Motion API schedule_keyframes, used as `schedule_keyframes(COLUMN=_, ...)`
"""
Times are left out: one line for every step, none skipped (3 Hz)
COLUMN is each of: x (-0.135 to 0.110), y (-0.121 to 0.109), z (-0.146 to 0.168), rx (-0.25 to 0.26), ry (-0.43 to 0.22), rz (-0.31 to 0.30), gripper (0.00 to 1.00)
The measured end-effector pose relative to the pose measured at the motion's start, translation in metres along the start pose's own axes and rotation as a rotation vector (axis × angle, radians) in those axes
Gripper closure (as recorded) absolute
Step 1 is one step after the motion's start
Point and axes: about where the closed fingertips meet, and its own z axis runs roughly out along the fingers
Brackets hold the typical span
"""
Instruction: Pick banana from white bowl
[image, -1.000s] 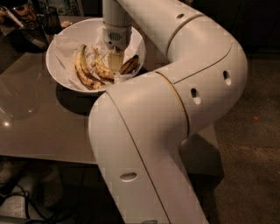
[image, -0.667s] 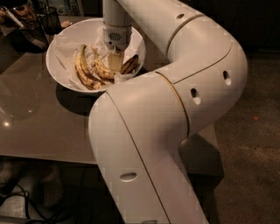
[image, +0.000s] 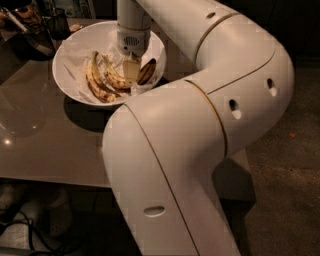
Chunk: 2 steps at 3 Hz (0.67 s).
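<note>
White bowl on tabletop, w/ gripper down inside it at the banana.
L to R: a lone spotted banana lay along the bowl's left side on crumpled white paper. Just right of it lay the V-shaped pair, one arm yellow w/ brown speckles, the other dark brown, joined toward the near rim. Gripper stood betw. the two arms, right by the yellow one; it was shut, but whether it was holding couldn't be told. The white robot arm filled the right.
</note>
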Motion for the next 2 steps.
schedule_keyframes(x=-0.002, y=0.014, z=-0.02, rx=0.075, ry=-0.027, rz=-0.026, gripper=1.0)
schedule_keyframes(x=0.001, y=0.034, z=-0.037, rx=0.113, ry=-0.046, rz=-0.053, gripper=1.0)
